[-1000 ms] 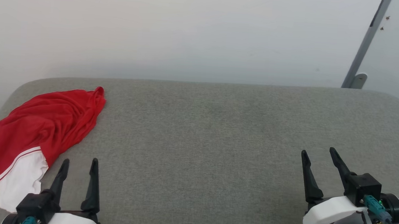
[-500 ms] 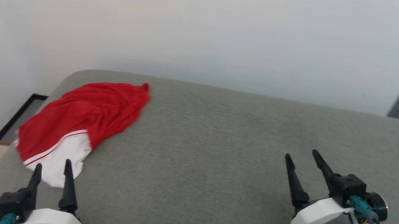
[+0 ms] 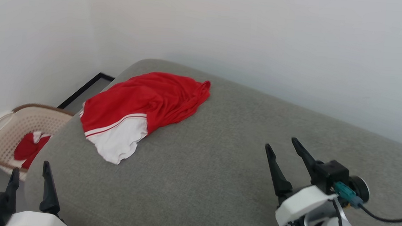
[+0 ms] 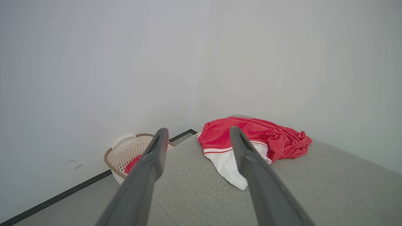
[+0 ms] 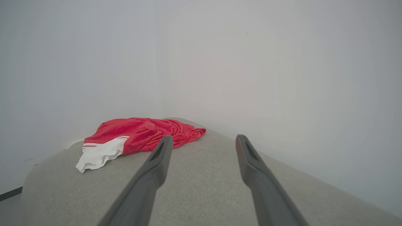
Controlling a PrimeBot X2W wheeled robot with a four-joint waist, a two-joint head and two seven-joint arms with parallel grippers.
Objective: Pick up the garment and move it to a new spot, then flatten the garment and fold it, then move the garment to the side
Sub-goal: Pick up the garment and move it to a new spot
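At the far left a beige laundry basket [image 3: 26,121] stands on the floor beside the worktop's corner, with some red and white cloth [image 3: 28,148] in it. The left tool [image 3: 31,167] hangs over the near left edge of the grey fabric-covered worktop [image 3: 201,169], its jaws wide and empty. Ahead of it and a little to the right, the red shirt [image 3: 153,96] lies crumpled on the far left corner. One white sleeve with red stripes spills toward the near side, onto the open worktop. Further right, the right tool [image 3: 280,143] hovers over bare fabric, well apart from the shirt, its jaws also wide and holding nothing.

The pick-up has not begun. The left tool looks better placed for it: reach forward, come down on a raised red fold rather than the thin sleeve hem, close firmly, then lift before carrying the shirt rightward to open fabric. Nothing lies between tool and shirt. The risks are the drop-off beside the shirt, where a sideways drag could tip it toward the basket, and the wall close behind the corner.
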